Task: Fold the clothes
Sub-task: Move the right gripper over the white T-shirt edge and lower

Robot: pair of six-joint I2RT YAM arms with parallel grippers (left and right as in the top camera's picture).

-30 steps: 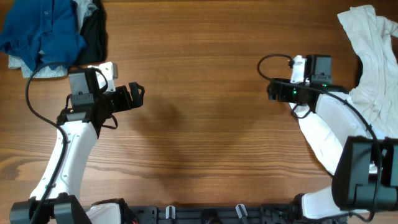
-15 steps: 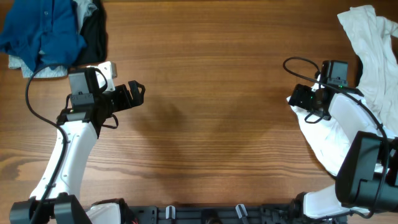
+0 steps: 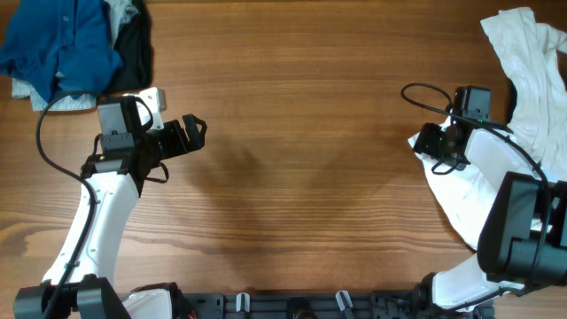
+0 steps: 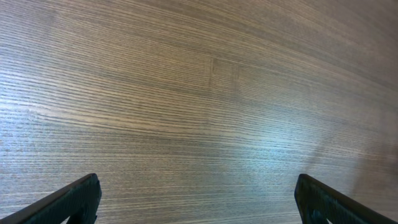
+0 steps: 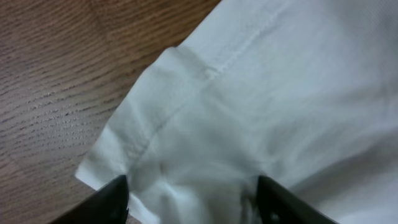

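Showing 2 arms at a wooden table (image 3: 292,97), with clothes at both far corners. The left gripper (image 3: 193,131) hangs over bare wood left of centre, jaws spread wide and holding nothing. In the left wrist view its 2 fingertips (image 4: 74,200) sit at the bottom corners of the frame, with only wood grain between them.

The right gripper (image 3: 425,142) is at the left edge of the white shirt (image 3: 532,84). The shirt lies wrinkled along the right side of the table, from the far right corner toward the near edge, partly under the right arm. In the right wrist view a hemmed corner of the white shirt (image 5: 261,93) lies flat on the table (image 5: 56,74). The 2 fingers (image 5: 109,200) stand partly open on either side of a slightly puckered patch of cloth, which is not visibly pinched.

At the far left corner a blue garment (image 3: 58,40) is heaped beside a black garment (image 3: 137,49), with a grey piece (image 3: 124,9) behind. A pale piece (image 3: 27,89) shows at the heap's near edge. The left gripper is near this heap but not touching it.
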